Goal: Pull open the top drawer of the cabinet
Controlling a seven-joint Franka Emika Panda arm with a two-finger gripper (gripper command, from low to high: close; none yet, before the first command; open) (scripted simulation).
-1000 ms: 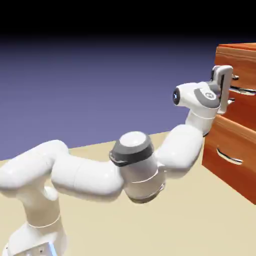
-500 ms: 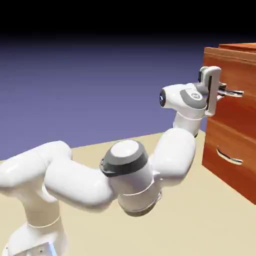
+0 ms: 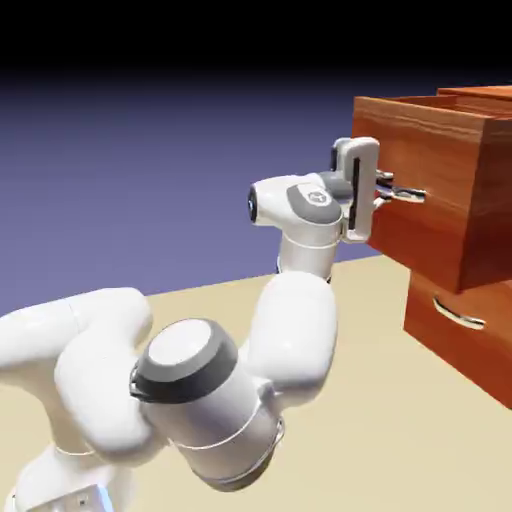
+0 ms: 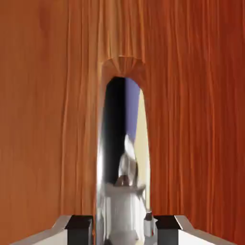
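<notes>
Top drawer [image 3: 415, 190] of the cabinet [image 3: 465, 355] juts out well past the lower drawer [image 3: 425, 310] at about two o'clock in the exterior view, while the white arm [image 3: 210, 400] rises from seven o'clock above the pale bench [image 3: 360, 440]. Right of the arm's middle, toward one o'clock, the tool [image 3: 383, 190] is closed on the top drawer's curved silver handle [image 3: 408, 194]; farther right, at about four o'clock, the lower drawer's silver handle [image 3: 459, 314] curves across its front.
</notes>
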